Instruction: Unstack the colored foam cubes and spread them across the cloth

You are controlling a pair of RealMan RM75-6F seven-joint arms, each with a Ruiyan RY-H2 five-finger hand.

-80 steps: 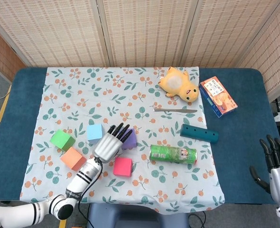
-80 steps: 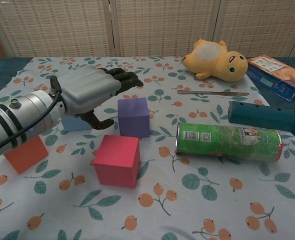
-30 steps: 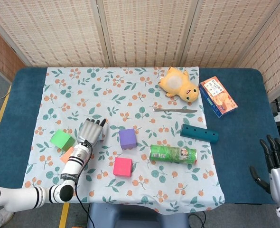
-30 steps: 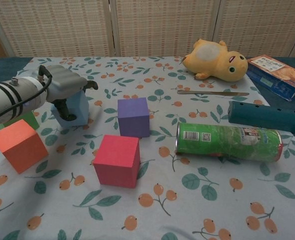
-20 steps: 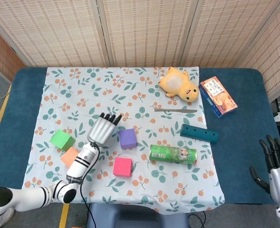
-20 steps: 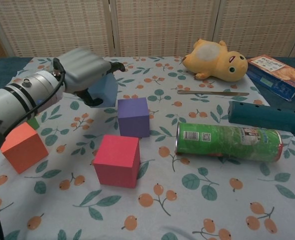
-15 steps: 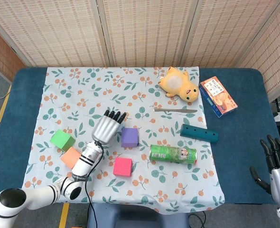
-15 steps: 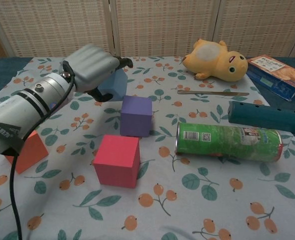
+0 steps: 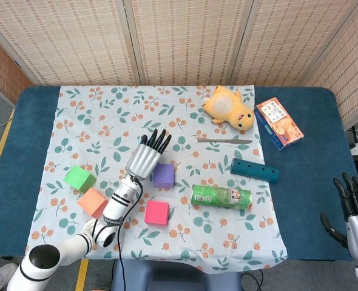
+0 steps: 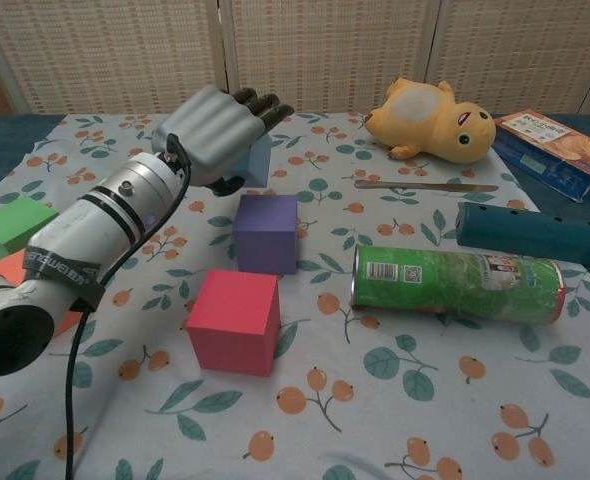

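Nearest you on the cloth (image 9: 94, 115) sits the pink cube (image 10: 234, 320), alone and flat. Just beyond it stands the purple cube (image 10: 266, 233), also on its own. Off to your left lie the orange cube (image 9: 93, 202) and the green cube (image 10: 15, 225), close together but side by side, neither on top of the other.

Your left robot hand (image 10: 212, 135) is raised over the cloth beyond the purple cube, clamped on the light blue cube (image 10: 256, 158); only a sliver of it shows under the fingers (image 10: 260, 105). The bare cloth you need lies ahead of that robot hand, toward the far edge and away from the other cubes; in my judgement you should carry it that way before letting go.

Your right robot hand (image 9: 352, 203) hangs off the worktop (image 9: 312, 182) edge, fingers apart, holding nothing, well away from every cube, so the left arm is the nearer one.
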